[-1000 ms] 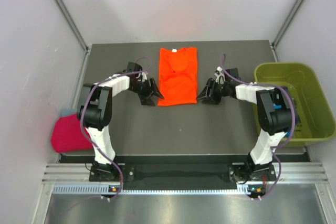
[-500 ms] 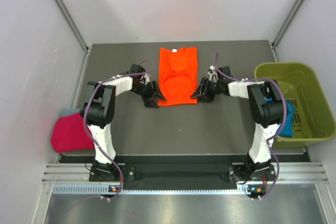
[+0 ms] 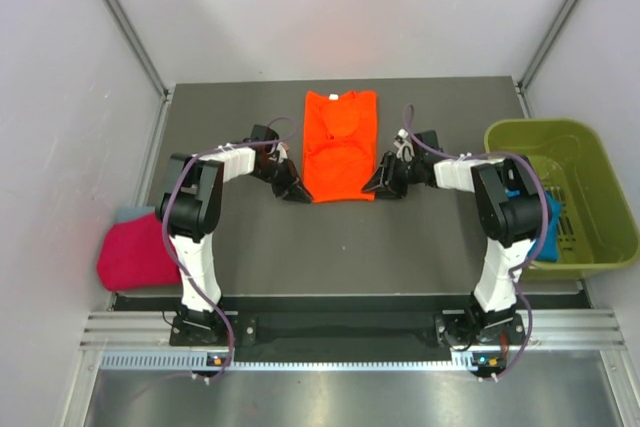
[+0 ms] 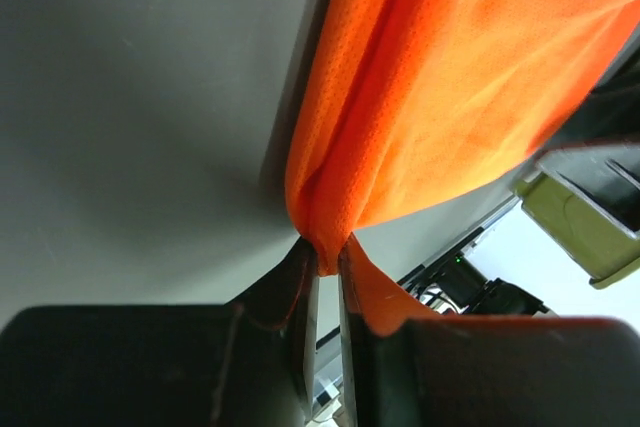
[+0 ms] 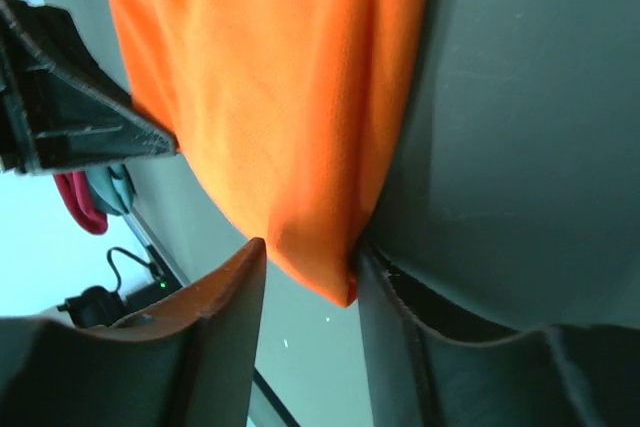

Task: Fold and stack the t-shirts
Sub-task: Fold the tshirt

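Both grippers have closed in on the orange t-shirt (image 3: pixel 339 146) — left gripper (image 3: pixel 296 191) pinched tight on its near-left corner, right gripper (image 3: pixel 372 187) straddling the near-right corner, jaws still apart. It lies mid-table toward the far edge, folded narrow, mesh-textured, its near hem bunching.

One overhead view, two wrist close-ups.
The top camera looked down from behind the arms; both wrist cameras sat close on the orange tee (image 3: pixel 339 147), which all views shared.
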Controlling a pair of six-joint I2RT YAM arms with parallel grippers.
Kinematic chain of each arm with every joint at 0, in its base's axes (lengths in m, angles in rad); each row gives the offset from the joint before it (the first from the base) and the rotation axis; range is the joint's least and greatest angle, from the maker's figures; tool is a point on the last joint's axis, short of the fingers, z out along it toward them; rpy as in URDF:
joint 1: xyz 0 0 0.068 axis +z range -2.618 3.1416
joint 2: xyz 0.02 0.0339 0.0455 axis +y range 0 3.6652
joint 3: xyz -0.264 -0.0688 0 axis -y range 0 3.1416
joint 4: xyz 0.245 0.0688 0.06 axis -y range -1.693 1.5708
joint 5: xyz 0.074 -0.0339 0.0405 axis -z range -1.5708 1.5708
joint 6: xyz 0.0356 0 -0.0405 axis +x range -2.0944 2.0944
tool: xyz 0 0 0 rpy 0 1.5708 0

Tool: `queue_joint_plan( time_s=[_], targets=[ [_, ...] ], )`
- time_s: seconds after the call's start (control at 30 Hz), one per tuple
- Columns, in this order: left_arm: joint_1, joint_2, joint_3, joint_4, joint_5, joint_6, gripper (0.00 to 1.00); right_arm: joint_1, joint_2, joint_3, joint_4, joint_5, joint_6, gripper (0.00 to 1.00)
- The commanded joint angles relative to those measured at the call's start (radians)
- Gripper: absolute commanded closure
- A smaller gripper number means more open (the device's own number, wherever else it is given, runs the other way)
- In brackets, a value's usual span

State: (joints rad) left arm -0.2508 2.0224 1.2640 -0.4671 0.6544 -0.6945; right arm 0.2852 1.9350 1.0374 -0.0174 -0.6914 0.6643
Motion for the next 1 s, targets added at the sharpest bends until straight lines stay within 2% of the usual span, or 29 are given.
queue_joint_plan(
  time_s=[0.0,0.17,0.4,0.7,0.8,0.83,0.87,0.93,0.97],
  targets=[
    [-0.004,-0.036,-0.025,0.039,0.002,-0.003,0.85,0.014,-0.088,-0.028,-0.016,0.015,-0.023,0.57],
    [-0.004,-0.051,-0.051,0.045,0.001,-0.002,0.88,0.014,-0.131,-0.066,-0.035,0.009,-0.026,0.56],
    [-0.005,-0.071,-0.064,0.048,0.002,-0.003,0.96,0.017,-0.111,-0.112,-0.009,0.015,-0.019,0.55],
    [-0.011,-0.109,-0.094,0.048,-0.001,0.004,0.99,0.028,-0.058,-0.093,0.074,0.026,0.012,0.62],
    [-0.015,-0.12,-0.1,0.045,-0.002,0.009,1.0,0.034,-0.042,-0.071,0.086,0.018,0.012,0.73],
    [-0.013,-0.122,-0.098,0.042,-0.004,0.012,1.0,0.038,-0.041,-0.065,0.085,0.012,0.011,0.85],
    [-0.015,-0.129,-0.098,0.044,-0.006,0.013,1.0,0.04,-0.05,-0.06,0.082,0.006,0.011,0.91],
    [-0.015,-0.139,-0.098,0.036,-0.007,0.016,1.0,0.037,-0.07,-0.051,0.045,0.001,-0.009,0.99],
    [-0.015,-0.149,-0.098,0.033,-0.006,0.018,1.0,0.035,-0.108,-0.051,0.028,0.0,-0.018,0.99]
  ],
)
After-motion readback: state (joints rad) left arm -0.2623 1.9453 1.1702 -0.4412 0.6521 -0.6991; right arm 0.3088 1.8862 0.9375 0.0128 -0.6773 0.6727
